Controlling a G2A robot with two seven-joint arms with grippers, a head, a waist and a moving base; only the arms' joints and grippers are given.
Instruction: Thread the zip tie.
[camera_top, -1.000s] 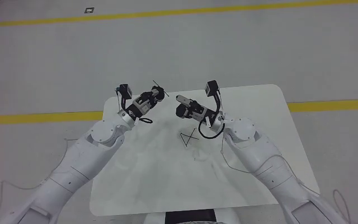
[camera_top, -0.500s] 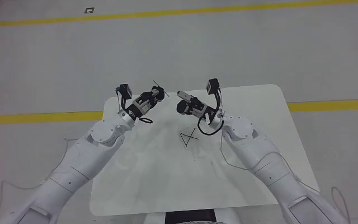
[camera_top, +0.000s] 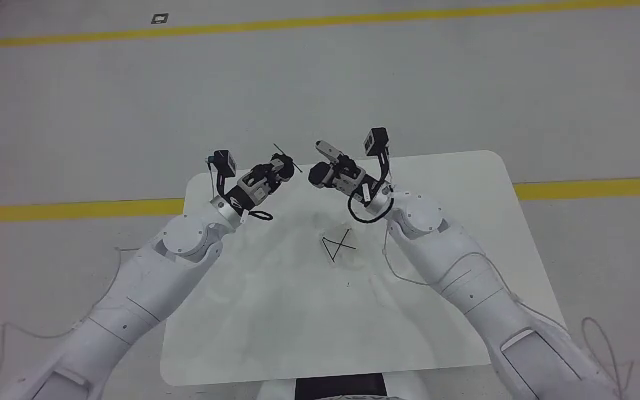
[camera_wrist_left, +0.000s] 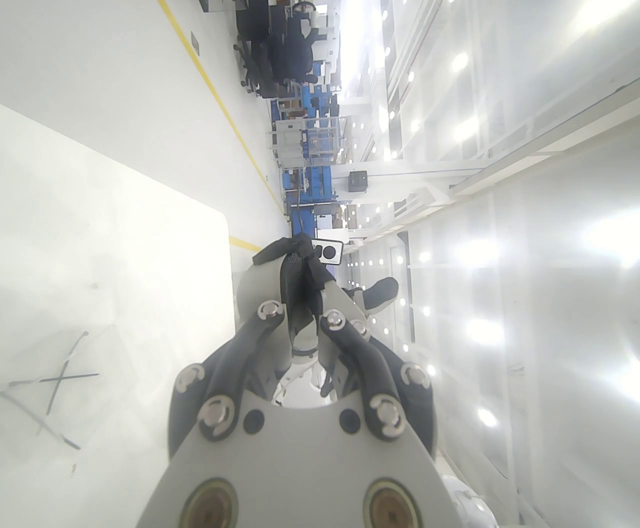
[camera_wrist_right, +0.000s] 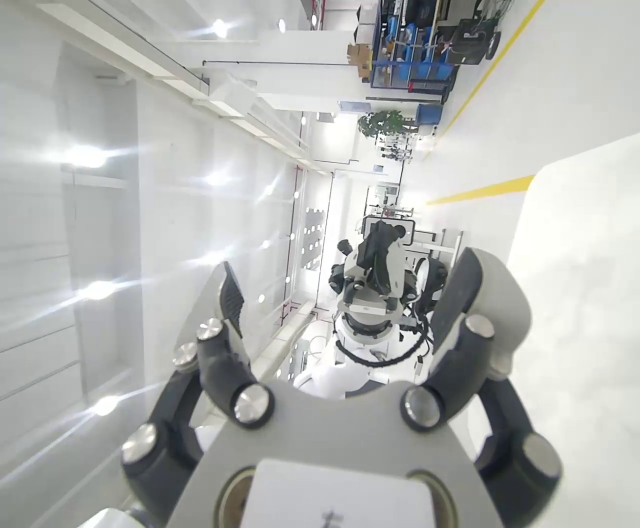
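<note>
Over on the left, the left arm comes up from the near side of the white table (camera_top: 280, 320) and holds the left gripper (camera_top: 277, 170) near the table's far edge, its tip aimed toward the middle. Its jaws are drawn together on a thin black zip tie (camera_top: 285, 158). The tie sticks out crosswise past the fingertips, one end slanting out over the floor beyond the table. From that arm's own camera the two fingers (camera_wrist_left: 255, 290) stand pressed close with a black piece pinched between them, though I cannot tell how much of the strap lies inside the grip. Across a small gap, a little to the right, the right gripper (camera_top: 316, 163) faces the left one, touching neither it nor the tie. Its jaws stand wide apart with nothing between them. In its wrist camera the ribbed pads (camera_wrist_right: 231, 295) sit far out to either side, and the other gripper with its black strap shows through the gap between them. Nearer to the robot than this pair, on the tabletop slightly right of the middle, a few loose ties (camera_top: 340, 243) lie crossed over one another in a rough X, well apart from both grippers. The right arm slants across the table's right half, and past the table's rounded far corner a yellow line (camera_top: 570, 186) runs along the grey floor.
</note>
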